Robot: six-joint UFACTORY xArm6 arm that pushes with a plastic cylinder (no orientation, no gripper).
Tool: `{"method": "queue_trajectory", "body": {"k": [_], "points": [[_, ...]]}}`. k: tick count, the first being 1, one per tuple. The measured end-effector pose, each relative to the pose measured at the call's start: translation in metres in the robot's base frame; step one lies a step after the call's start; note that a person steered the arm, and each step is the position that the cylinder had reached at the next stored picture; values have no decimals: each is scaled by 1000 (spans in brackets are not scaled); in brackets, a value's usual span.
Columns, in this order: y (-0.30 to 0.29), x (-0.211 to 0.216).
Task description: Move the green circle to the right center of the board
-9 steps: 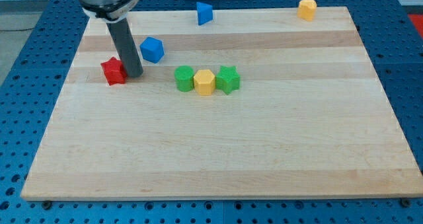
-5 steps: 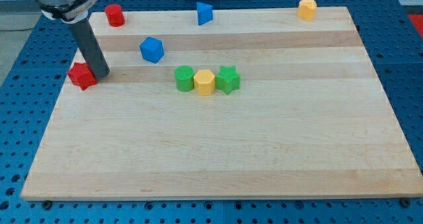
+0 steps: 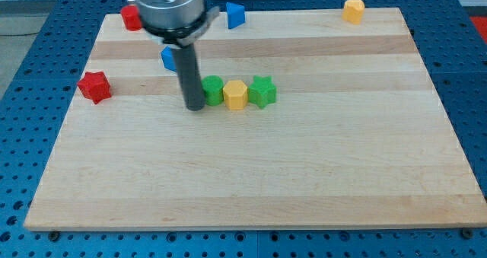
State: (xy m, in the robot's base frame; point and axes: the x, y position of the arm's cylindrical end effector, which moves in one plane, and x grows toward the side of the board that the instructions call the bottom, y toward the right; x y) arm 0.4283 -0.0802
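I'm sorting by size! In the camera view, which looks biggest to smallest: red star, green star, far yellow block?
1. Red star and green star: look alike, no ranking.
2. Far yellow block: looks smallest, though it lies farther away, so unsure.

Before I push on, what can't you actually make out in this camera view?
- Blue block: mostly hidden behind the rod; shape unclear.
- Red block at the view's top left: partly covered by the arm's housing.
- Contact between my tip and the green circle: too close to tell touching from apart.
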Motion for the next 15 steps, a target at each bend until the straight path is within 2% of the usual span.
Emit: {"method": "queue_trajectory", "body": {"k": [2,4,5,7,9,11,13,15], "points": [[33,-46],[3,-65],[7,-78],[105,-80],[66,-109],[139,-111],[159,-139],[192,-110]]}}
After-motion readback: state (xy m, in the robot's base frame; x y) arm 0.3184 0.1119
